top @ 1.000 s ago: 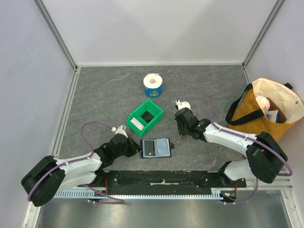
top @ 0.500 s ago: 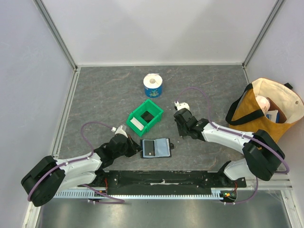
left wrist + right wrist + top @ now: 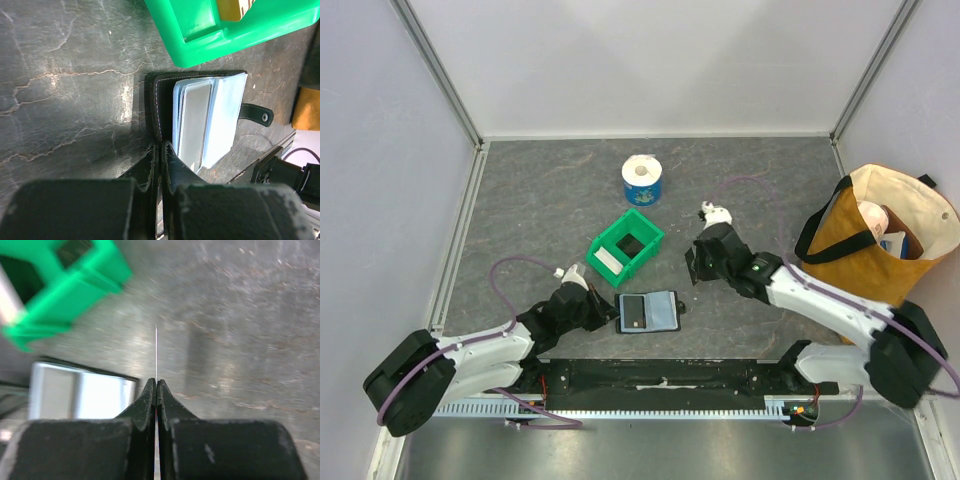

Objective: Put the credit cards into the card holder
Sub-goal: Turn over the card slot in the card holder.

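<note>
While the left gripper (image 3: 161, 150) clamps the card holder (image 3: 210, 120) by its edge, bring the right gripper (image 3: 156, 385), pinching a credit card (image 3: 156, 350) edge-on, squarely over a pocket

left pincer (image 3: 160, 147) clamped, right pincer (image 3: 156, 383) pinched tight

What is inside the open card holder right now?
The card holder shows bluish sleeves with one pale grey card tucked among them. Anything behind that card or deeper in the sleeves is covered.
</note>
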`<act>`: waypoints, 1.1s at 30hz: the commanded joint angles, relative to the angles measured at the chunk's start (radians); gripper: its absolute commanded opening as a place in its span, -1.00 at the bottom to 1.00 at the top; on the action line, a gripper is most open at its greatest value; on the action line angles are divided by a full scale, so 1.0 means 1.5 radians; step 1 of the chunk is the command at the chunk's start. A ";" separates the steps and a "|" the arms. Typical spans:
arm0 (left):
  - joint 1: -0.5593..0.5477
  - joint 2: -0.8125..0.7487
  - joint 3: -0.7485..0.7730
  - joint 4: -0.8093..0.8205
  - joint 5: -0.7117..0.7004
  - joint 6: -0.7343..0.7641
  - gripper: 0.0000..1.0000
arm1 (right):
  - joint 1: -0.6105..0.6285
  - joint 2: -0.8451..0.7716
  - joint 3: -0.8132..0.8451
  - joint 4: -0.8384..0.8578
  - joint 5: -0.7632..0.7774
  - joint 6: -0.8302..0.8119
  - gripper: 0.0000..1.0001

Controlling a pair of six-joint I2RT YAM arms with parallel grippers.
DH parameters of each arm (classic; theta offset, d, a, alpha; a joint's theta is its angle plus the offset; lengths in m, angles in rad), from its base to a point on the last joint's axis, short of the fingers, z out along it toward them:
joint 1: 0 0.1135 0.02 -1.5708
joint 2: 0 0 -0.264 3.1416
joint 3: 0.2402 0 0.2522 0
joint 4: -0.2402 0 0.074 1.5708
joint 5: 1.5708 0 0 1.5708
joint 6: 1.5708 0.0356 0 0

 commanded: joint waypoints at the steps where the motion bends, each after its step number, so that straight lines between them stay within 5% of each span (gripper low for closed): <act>1: 0.000 -0.003 -0.020 -0.062 -0.010 0.029 -0.97 | 0.015 -0.131 -0.043 0.073 -0.069 0.136 -1.00; 15: 0.001 -0.005 -0.022 -0.062 -0.004 0.022 -0.97 | 0.215 -0.055 -0.068 0.081 0.090 0.264 -1.00; 33: 0.000 0.001 -0.020 -0.061 -0.004 0.023 -0.96 | 0.254 -0.013 -0.064 0.024 0.183 0.280 -1.00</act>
